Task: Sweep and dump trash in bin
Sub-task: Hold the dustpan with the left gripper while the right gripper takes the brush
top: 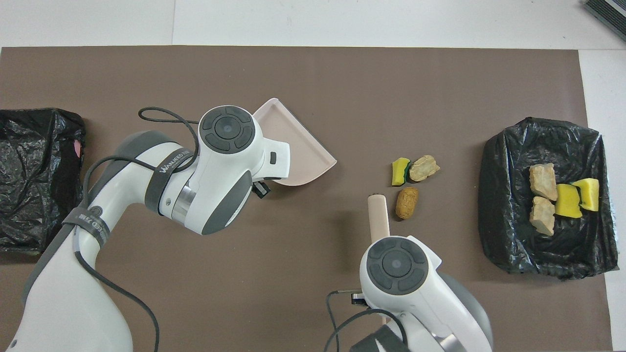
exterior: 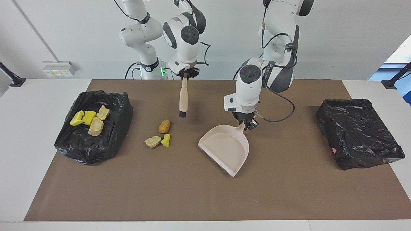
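Observation:
Three pieces of trash lie together on the brown mat: a brown croquette [exterior: 164, 126] [top: 406, 202], a beige chunk [exterior: 153, 141] [top: 424, 167] and a yellow sponge wedge [exterior: 166, 140] [top: 401, 171]. The black-bagged bin [exterior: 112, 128] [top: 499, 195] at the right arm's end holds yellow sponges [exterior: 83, 117] and beige chunks [exterior: 96, 125]. My right gripper [exterior: 187, 75] is shut on a brush [exterior: 183, 96] [top: 378, 220] that hangs bristles down over the mat by the croquette. My left gripper [exterior: 246, 124] is shut on the handle of the pink dustpan [exterior: 226, 149] [top: 298, 151], whose mouth faces the loose trash.
A second black-bagged bin [exterior: 358, 133] [top: 39, 176] sits at the left arm's end of the table. The brown mat [exterior: 205, 199] covers most of the white table. A cable loops off the left wrist above the mat.

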Tool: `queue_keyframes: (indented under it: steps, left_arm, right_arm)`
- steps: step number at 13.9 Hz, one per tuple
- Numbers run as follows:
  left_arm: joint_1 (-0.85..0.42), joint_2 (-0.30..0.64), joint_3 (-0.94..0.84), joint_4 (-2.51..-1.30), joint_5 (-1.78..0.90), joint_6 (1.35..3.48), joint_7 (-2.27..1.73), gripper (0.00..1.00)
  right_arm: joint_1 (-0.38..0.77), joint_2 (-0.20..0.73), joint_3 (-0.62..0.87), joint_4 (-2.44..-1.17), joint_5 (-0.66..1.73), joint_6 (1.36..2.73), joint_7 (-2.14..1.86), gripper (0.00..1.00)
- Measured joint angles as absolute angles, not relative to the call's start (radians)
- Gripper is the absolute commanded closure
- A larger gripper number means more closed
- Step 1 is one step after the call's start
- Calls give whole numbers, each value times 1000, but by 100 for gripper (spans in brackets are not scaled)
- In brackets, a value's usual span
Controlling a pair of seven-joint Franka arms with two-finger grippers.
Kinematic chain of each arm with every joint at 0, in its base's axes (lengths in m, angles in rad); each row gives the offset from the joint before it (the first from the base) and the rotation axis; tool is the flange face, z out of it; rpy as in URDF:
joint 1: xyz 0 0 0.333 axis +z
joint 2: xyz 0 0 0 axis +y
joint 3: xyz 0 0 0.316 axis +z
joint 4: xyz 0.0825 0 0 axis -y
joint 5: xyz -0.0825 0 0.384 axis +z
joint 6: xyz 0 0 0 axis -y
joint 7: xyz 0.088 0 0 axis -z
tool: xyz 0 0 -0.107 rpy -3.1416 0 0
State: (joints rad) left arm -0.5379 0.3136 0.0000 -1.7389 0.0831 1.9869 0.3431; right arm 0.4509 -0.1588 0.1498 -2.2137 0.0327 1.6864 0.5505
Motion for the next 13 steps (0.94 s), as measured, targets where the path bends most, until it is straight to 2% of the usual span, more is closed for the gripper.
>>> queue_keyframes:
  steps: [5,9,13]
  left_arm:
    - [-538,313,0,-1748,93,1974,483,100]
    - [-538,306,-1,-1767,107,1971,588,100]
    - [-548,285,-11,-1799,140,1969,661,100]
  right_arm:
    - [250,-57,148,-2146,-172,1713,243,100]
    - [157,37,148,-2046,-300,1774,154,100]
    - [85,114,148,-2037,-323,1830,126,100]
